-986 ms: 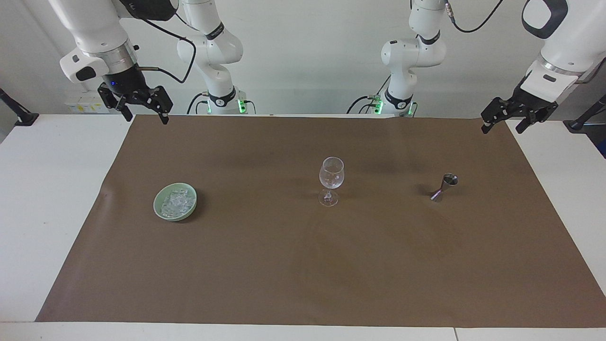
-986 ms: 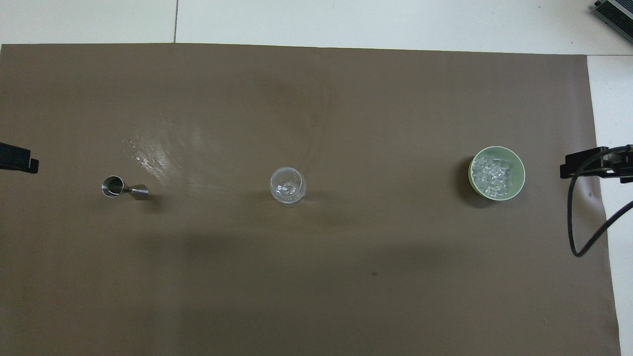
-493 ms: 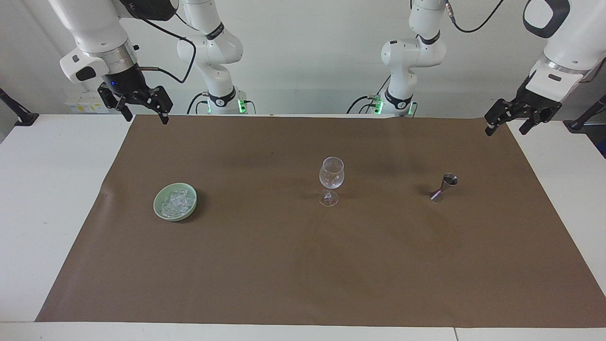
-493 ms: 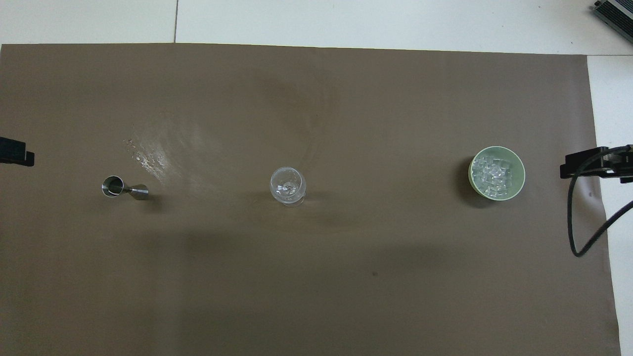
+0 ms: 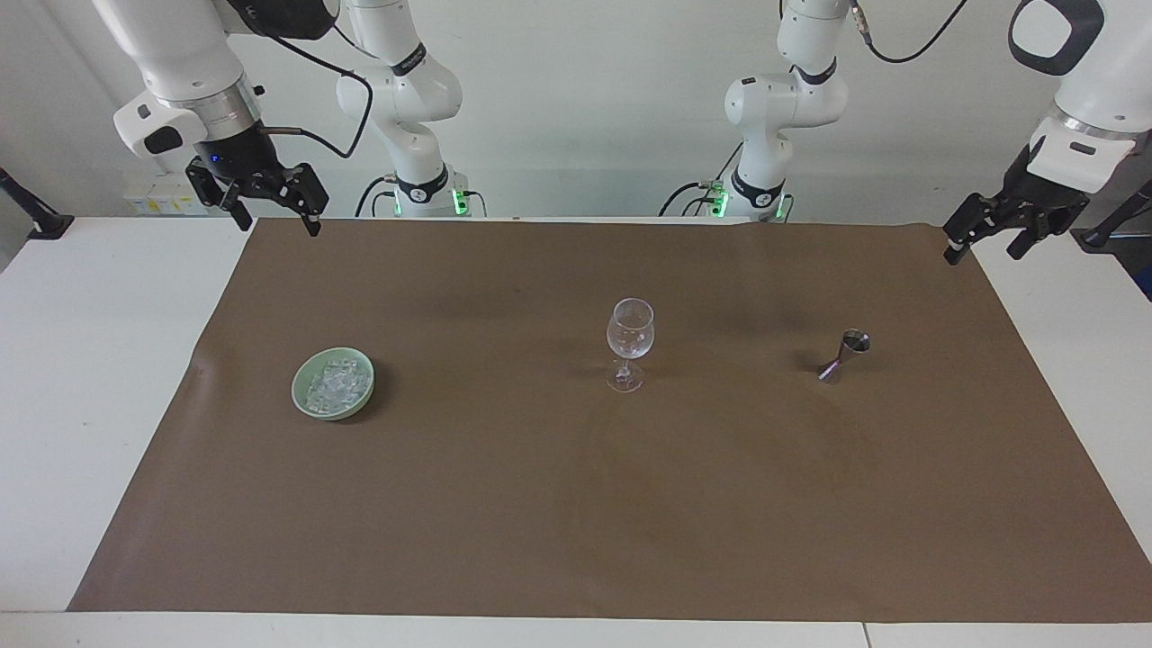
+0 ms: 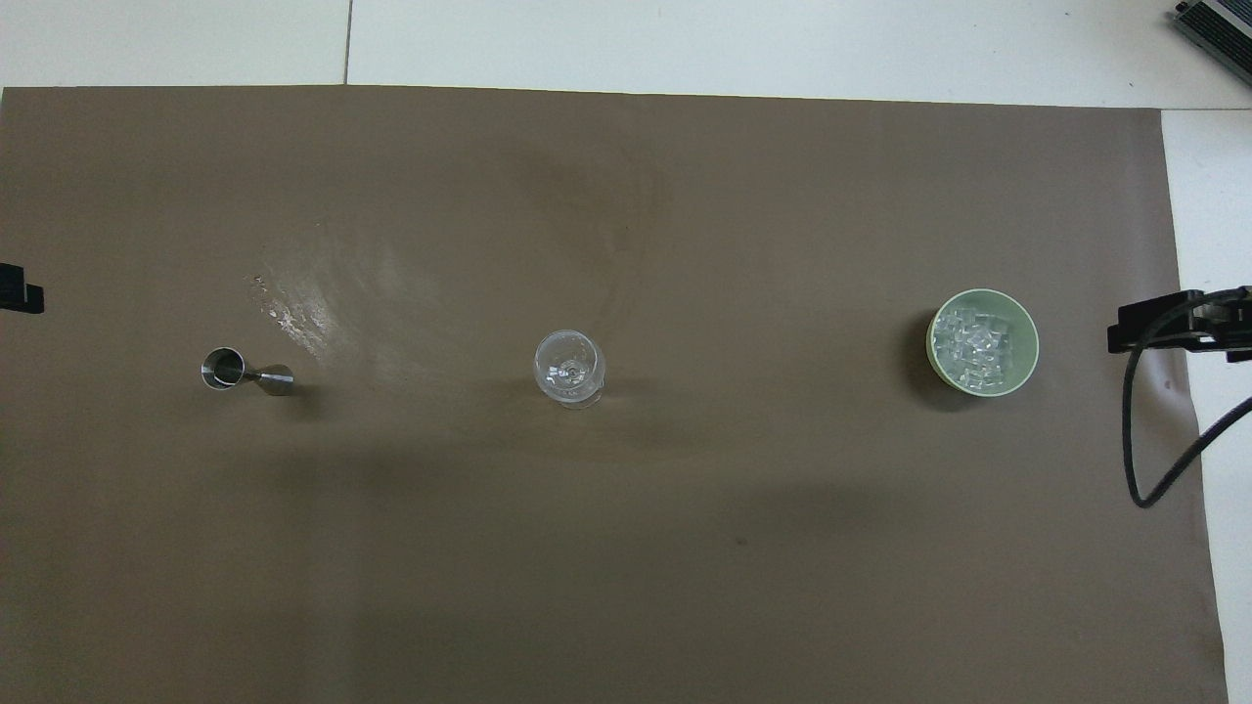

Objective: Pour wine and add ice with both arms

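A clear stemmed wine glass (image 5: 630,342) stands upright at the middle of the brown mat; it also shows in the overhead view (image 6: 569,368). A pale green bowl (image 5: 301,400) (image 6: 1029,332) toward the right arm's end holds a heap of clear ice cubes (image 5: 335,382) (image 6: 971,340). A small steel jigger (image 5: 843,355) (image 6: 245,373) stands toward the left arm's end. My right gripper (image 5: 279,220) (image 6: 1144,330) hangs open and empty over the mat's edge at its own end. My left gripper (image 5: 983,245) (image 6: 20,295) hangs open and empty over the mat's edge at its own end.
The brown mat (image 5: 576,522) covers most of the white table (image 5: 90,378). A black cable (image 6: 1140,440) hangs from the right wrist over the mat's edge. A shiny smear (image 6: 293,303) marks the mat beside the jigger.
My left gripper has drifted outward toward the left arm's end of the table, by the middle of the mat's end edge. The right gripper, glass, bowl and jigger have not moved.
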`<move>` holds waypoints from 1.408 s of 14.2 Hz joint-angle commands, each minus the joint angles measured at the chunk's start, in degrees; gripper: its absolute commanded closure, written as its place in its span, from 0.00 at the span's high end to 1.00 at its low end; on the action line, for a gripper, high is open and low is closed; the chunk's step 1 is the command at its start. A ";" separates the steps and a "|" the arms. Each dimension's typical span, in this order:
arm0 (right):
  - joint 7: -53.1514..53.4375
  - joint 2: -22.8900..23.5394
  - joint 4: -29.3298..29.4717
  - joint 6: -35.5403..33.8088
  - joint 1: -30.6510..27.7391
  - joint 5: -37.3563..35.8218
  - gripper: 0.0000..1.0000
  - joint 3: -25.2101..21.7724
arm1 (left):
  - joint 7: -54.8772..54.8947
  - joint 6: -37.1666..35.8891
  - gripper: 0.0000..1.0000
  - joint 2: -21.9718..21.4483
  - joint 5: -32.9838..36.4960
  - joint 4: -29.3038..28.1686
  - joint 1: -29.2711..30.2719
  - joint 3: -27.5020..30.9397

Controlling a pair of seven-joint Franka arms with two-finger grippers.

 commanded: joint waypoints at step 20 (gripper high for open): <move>-1.37 -1.13 -1.09 -0.37 -0.24 0.10 1.00 0.15 | -39.14 -0.70 1.00 8.62 -30.68 -4.71 12.35 0.23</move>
